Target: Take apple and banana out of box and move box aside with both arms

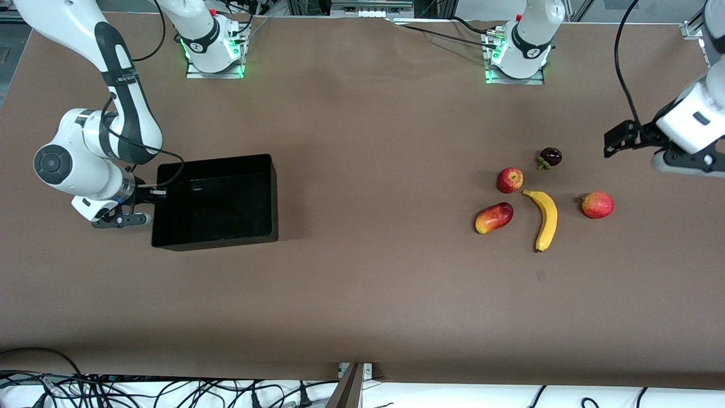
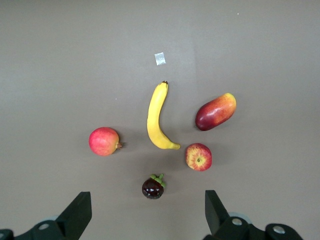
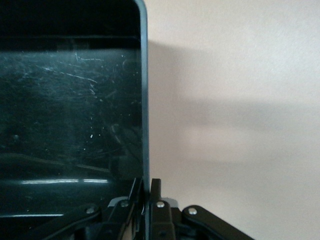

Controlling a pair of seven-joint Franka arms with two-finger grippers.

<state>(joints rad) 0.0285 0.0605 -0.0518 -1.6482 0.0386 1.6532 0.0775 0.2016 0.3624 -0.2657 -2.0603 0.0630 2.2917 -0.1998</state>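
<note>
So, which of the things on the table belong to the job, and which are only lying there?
Belong to the job:
- black box, its wall pinched by the shut right gripper
- banana
- speckled apple
- left gripper, open, over the fruits

Only lying there:
- oblong red-yellow fruit
- round red fruit
- small dark fruit with green stem
- small paper square

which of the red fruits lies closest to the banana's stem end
The speckled apple, just beside the stem tip of the banana. The elongated red-yellow mango and the other round red fruit both lie clearly apart from it.
</note>
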